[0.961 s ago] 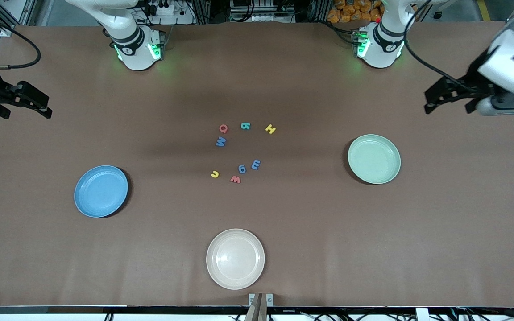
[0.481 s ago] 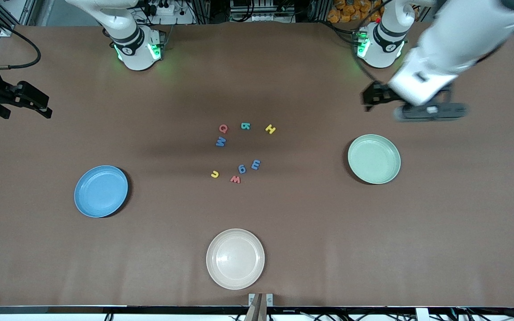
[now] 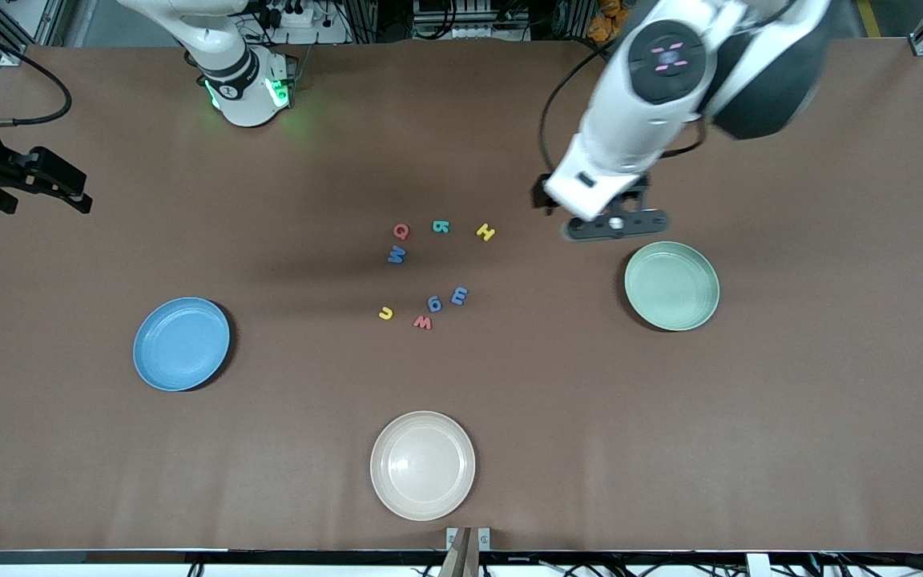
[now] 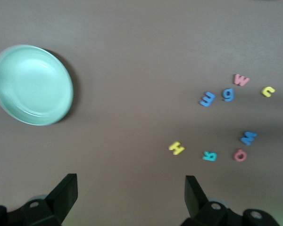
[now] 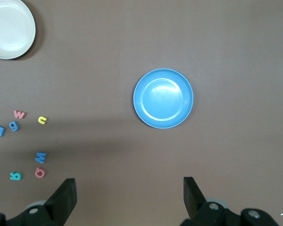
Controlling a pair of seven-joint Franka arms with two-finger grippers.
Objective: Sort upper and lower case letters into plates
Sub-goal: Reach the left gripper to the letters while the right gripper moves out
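Left arm has swung in from its end of the table since the earlier frame; the left gripper (image 3: 546, 200) now hangs over bare table between the yellow H (image 3: 485, 232) and the mint green plate (image 3: 671, 286), jaws spread wide, nothing between them. Nothing else has shifted. Landmark: the letter cluster mid-table. Nearest the front camera, well apart from the cluster, the cream-white plate (image 3: 422, 465), empty. Then the sky blue plate (image 3: 181, 343) toward the right arm's end and the mint green plate toward the left arm's end, each well apart from the cluster, both empty. Cluster's near edge: red w (image 3: 423, 323), yellow u (image 3: 385, 312), blue g (image 3: 434, 303), blue m (image 3: 459, 296). Farther: blue M (image 3: 396, 256), then red Q (image 3: 401, 232), teal R (image 3: 441, 227) and the H. Right gripper (image 3: 81, 199) waits at its end of the table, jaws likewise apart, empty. No sorting done yet. Risks, as judged: letters are tiny and low, so a descent slightly off could pinch table or flick one away; w, g and m lie close, so wide jaws may nudge a neighbour; rotated letters could be misread for case.
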